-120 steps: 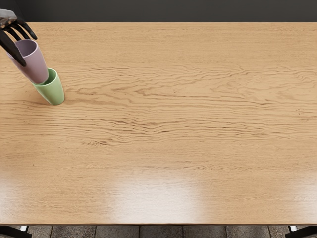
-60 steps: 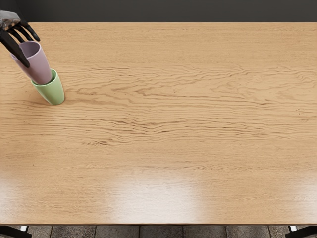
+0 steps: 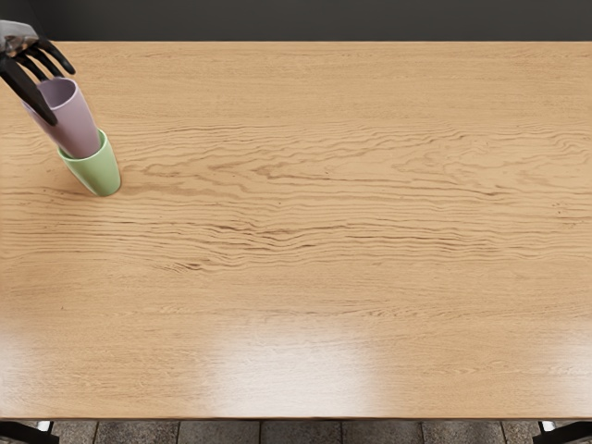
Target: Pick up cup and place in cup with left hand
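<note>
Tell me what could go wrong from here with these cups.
The purple cup has its lower end inside the green cup, but much of it stands above the rim. If the left hand lets go now, it might tip both. Pushing sideways could knock over or slide the green cup, since no hand holds it.

The wood-grained surface (image 3: 370,231) is reflecting pale light. Beyond its far edge, a dark backdrop (image 3: 324,18) is extending; past the near edge, grey floor tiles (image 3: 301,432) are showing, with black supports (image 3: 23,429) protruding at both corners.
</note>
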`<action>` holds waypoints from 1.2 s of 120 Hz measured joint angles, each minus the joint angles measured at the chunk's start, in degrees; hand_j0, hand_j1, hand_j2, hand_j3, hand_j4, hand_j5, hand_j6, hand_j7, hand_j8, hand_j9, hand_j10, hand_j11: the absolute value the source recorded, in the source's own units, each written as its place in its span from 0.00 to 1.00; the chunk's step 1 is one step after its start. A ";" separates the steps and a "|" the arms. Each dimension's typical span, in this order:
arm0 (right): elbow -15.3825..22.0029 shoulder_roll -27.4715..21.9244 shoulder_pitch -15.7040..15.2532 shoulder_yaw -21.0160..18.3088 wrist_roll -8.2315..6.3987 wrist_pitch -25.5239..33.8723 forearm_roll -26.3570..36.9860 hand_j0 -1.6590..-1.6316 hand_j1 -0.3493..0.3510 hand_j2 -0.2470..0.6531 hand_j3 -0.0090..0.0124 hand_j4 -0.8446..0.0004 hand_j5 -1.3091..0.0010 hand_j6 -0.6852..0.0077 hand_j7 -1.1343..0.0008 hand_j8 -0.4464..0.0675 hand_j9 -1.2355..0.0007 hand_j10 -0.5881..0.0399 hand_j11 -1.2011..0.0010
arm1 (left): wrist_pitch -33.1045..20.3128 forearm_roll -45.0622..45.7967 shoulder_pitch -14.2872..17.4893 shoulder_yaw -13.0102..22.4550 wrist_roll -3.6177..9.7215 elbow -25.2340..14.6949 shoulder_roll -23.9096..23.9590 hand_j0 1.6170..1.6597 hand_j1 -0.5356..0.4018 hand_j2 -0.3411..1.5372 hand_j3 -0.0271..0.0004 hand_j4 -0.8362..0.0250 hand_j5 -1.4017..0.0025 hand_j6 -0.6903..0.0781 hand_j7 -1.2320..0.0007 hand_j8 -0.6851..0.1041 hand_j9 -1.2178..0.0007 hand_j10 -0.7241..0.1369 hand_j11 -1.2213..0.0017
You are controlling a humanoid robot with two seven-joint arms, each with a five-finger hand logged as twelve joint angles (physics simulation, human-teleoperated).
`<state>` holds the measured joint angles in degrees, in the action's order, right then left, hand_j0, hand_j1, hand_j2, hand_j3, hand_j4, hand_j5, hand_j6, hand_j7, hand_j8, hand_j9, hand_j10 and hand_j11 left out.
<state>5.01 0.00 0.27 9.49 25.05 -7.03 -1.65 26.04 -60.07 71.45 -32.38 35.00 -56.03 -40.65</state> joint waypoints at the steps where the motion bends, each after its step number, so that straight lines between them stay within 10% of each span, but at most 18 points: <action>1: 0.00 0.00 0.00 0.00 0.00 0.00 0.01 0.04 0.00 0.27 0.42 1.00 1.00 0.99 1.00 0.87 1.00 0.94 1.00 | -0.02 0.04 0.00 -0.02 0.00 0.01 0.02 0.95 0.46 0.28 0.99 0.48 0.60 0.40 0.55 0.40 0.55 0.35 0.55; 50: 0.00 0.00 0.01 0.01 -0.03 0.00 0.01 0.04 0.00 0.27 0.42 1.00 1.00 0.99 1.00 0.87 1.00 0.94 1.00 | -0.95 0.96 0.26 -0.80 0.00 0.10 2.45 0.96 0.68 0.21 0.99 0.72 0.80 0.62 0.77 0.60 0.77 0.59 0.77; 76: 0.00 0.00 0.00 0.01 -0.13 0.00 -0.01 0.04 0.00 0.27 0.42 1.00 1.00 0.99 1.00 0.87 1.00 0.94 1.00 | -0.10 15.67 -0.05 -0.18 0.00 -0.89 2.20 0.96 0.74 0.20 0.99 0.77 0.84 0.68 0.82 0.66 0.82 0.64 0.82; 118: 0.01 0.00 0.01 0.01 -0.17 -0.08 0.06 0.04 0.00 0.27 0.42 1.00 1.00 0.99 1.00 0.87 1.00 0.94 1.00 | 1.93 42.63 -4.13 -0.20 0.00 -16.71 -1.82 0.96 0.77 0.20 0.99 0.81 0.87 0.71 0.85 0.69 0.85 0.68 0.85; 144: 0.06 0.00 0.01 -0.06 -0.18 -0.09 0.07 0.04 0.00 0.27 0.42 1.00 1.00 0.99 1.00 0.87 1.00 0.94 1.00 | 7.30 60.31 -13.20 -1.72 0.00 -23.29 -4.76 0.96 0.77 0.20 0.99 0.81 0.87 0.72 0.85 0.69 0.85 0.68 0.85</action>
<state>5.07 0.00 0.27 9.43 24.87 -7.12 -1.58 33.34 0.24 58.25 -34.11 35.00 -79.32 -45.41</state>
